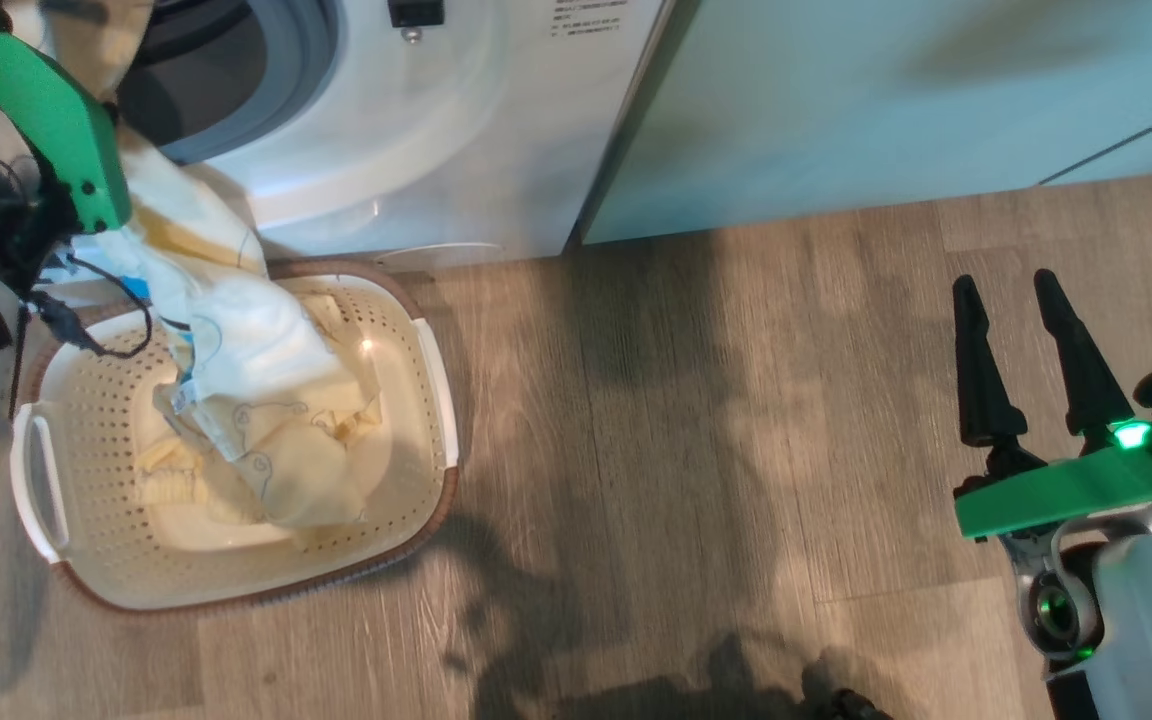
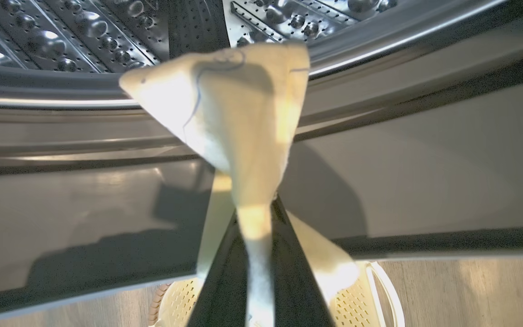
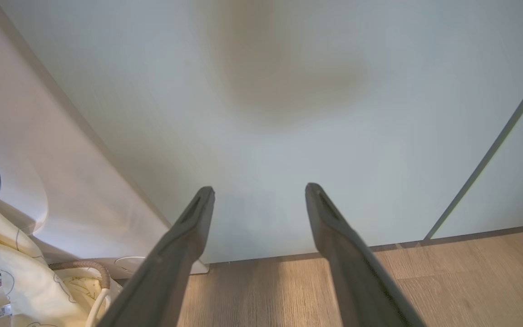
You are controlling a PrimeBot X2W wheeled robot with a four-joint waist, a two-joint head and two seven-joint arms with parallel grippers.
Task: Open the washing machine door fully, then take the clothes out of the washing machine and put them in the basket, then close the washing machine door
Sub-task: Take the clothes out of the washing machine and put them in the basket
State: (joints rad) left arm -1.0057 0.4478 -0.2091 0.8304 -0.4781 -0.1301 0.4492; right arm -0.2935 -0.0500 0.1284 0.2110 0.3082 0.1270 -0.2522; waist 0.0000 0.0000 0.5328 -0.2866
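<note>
Left gripper (image 2: 256, 213) — jaws clamped on clothes (image 2: 229, 109) at the washer (image 1: 436, 130) mouth; fabric trails down into basket (image 1: 436, 390) on the floor (image 1: 686, 450). Right gripper (image 1: 1004, 290) — jaws wide apart, empty, well to the right.

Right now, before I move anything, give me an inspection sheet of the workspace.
Surface: wood-look floor, shadows across it.
Job's things: washer mouth open; basket on the floor before it, holding clothes; one piece hangs from the left end effector down into the basket.
Clutter: nothing seen.
End effectors: left end effector shut on clothes at the drum mouth; right end effector open, empty, over the floor.
Cables: black cable from the left arm loops over the basket's rim.
Surroundings: pale green cabinet beside the washer.
</note>
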